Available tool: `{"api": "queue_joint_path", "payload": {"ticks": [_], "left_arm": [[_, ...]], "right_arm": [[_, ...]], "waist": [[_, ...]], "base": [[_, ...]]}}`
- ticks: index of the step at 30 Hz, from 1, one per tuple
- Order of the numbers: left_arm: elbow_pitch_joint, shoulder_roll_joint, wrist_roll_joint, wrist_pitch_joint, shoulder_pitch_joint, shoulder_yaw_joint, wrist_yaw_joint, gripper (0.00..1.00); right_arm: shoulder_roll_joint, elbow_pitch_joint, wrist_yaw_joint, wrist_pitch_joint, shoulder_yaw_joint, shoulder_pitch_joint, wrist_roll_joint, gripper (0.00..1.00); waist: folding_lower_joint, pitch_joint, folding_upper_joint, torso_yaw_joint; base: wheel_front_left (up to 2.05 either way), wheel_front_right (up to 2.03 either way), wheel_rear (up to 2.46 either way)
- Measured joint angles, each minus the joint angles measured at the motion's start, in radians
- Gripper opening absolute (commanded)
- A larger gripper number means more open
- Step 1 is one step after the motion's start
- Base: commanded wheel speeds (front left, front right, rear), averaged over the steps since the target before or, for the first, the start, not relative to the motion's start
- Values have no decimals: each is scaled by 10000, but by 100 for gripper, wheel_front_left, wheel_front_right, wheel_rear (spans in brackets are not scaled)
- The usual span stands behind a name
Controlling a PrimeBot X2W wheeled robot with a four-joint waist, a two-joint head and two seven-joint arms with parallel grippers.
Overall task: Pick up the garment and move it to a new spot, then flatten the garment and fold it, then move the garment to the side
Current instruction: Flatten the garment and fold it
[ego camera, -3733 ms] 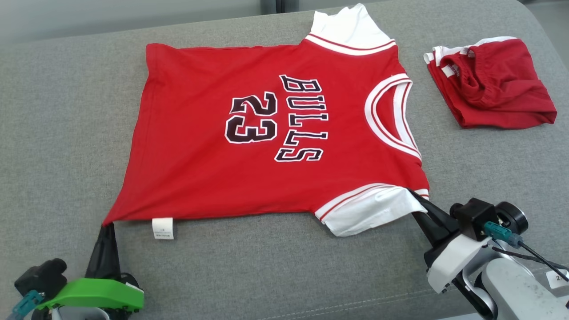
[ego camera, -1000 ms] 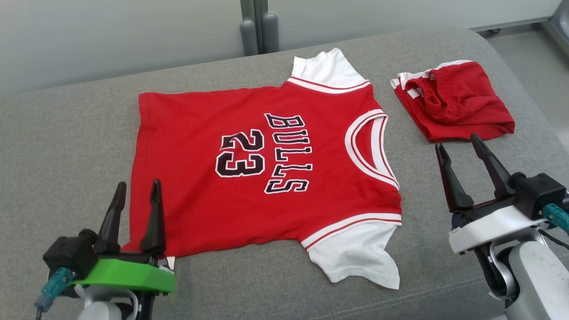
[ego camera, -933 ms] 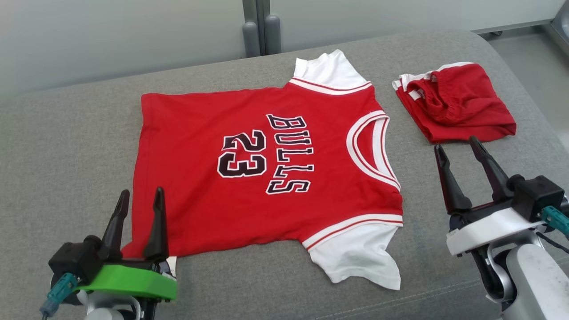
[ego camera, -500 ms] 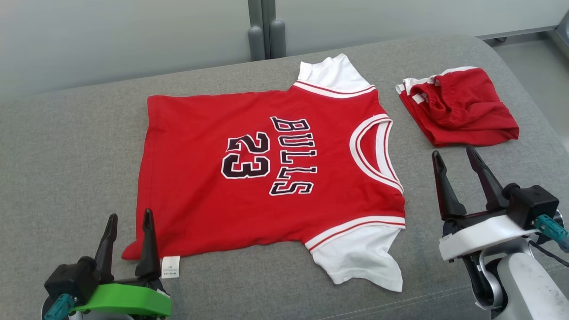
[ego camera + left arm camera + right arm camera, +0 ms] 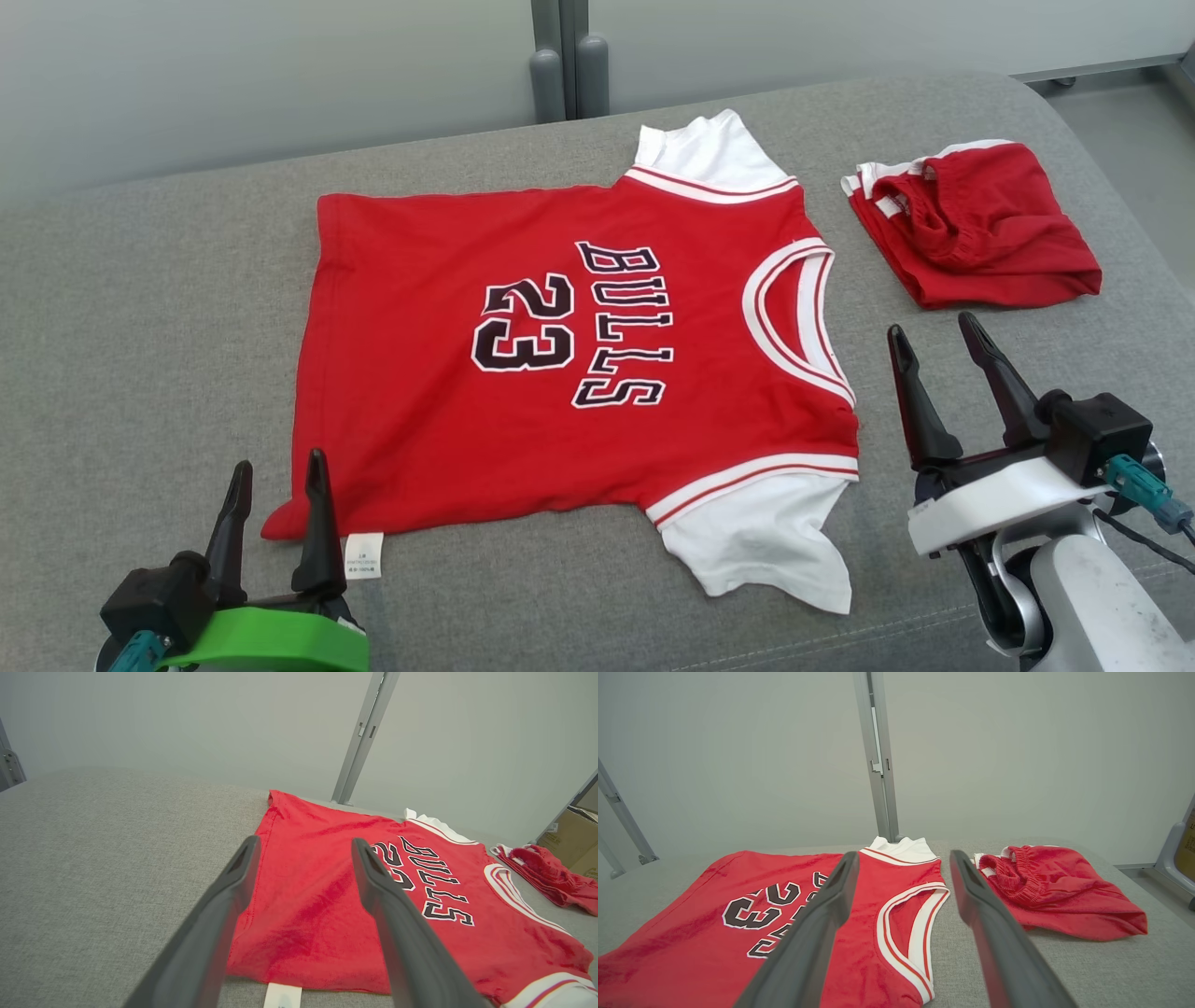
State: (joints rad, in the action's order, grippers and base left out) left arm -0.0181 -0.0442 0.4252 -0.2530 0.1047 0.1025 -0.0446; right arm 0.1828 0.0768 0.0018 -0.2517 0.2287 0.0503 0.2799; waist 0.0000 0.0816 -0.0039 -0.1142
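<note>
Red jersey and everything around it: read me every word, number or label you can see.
"BULLS": black letters across the red jersey.
"23": black number beside that word, same jersey.
White hem tag: print too small to read.
Folded red shorts: no text visible.

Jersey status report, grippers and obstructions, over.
Left gripper open, right gripper open, both empty. Jersey spread flat, not yet folded. Red shorts lie apart, off its collar end.
</note>
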Motion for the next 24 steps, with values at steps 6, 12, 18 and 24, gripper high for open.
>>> {"api": "queue_joint_path", "payload": {"ticks": [6, 12, 18, 24], "left_arm": [[35, -2, 0, 0, 13, 13, -10, 100], [90, -2, 0, 0, 31, 94, -86, 100], [178, -2, 0, 0, 51, 180, -107, 100], [-453, -8, 702, 21, 617, 290, -184, 100]], "right_arm": [[-29, 67, 86, 0, -4, 1, -25, 100], [-31, 113, 146, 0, -17, 1, -174, 100], [-58, 151, 161, 0, -52, 2, -339, 100], [-341, 673, 420, 0, -136, -425, 244, 100]], "waist": [[0, -17, 0, -12], [0, -39, 0, 14], [0, -63, 0, 65], [0, -43, 0, 103]], "base": [[0, 0, 0], [0, 0, 0], [0, 0, 0], [0, 0, 0]]}}
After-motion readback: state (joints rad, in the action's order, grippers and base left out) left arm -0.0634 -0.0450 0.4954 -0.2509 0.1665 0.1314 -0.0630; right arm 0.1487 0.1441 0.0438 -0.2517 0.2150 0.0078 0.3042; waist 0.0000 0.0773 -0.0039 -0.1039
